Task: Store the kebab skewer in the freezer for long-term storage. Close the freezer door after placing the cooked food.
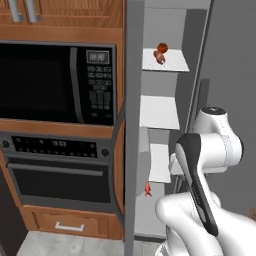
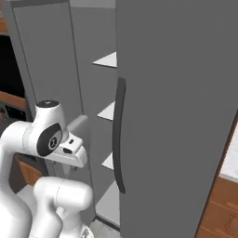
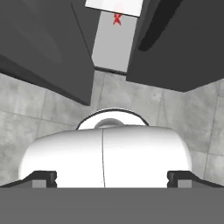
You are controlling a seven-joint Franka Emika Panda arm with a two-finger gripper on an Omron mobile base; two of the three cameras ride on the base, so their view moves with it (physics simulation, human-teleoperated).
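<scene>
The kebab skewer [image 1: 160, 56] lies on an upper white shelf [image 1: 172, 64] inside the freezer [image 1: 159, 112], beside a round red-orange ball [image 1: 162, 48]. The hand [image 3: 112, 177] is spread and empty, pointing down at the floor, near the robot's base. The freezer door [image 2: 174, 116] stands open to the right, its long vertical handle [image 2: 119, 135] just right of the shelves.

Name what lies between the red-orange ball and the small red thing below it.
Left base view: a bare white shelf lies between the ball and the red thing, which sits on the compartment's floor, well back from the front edge.
</scene>
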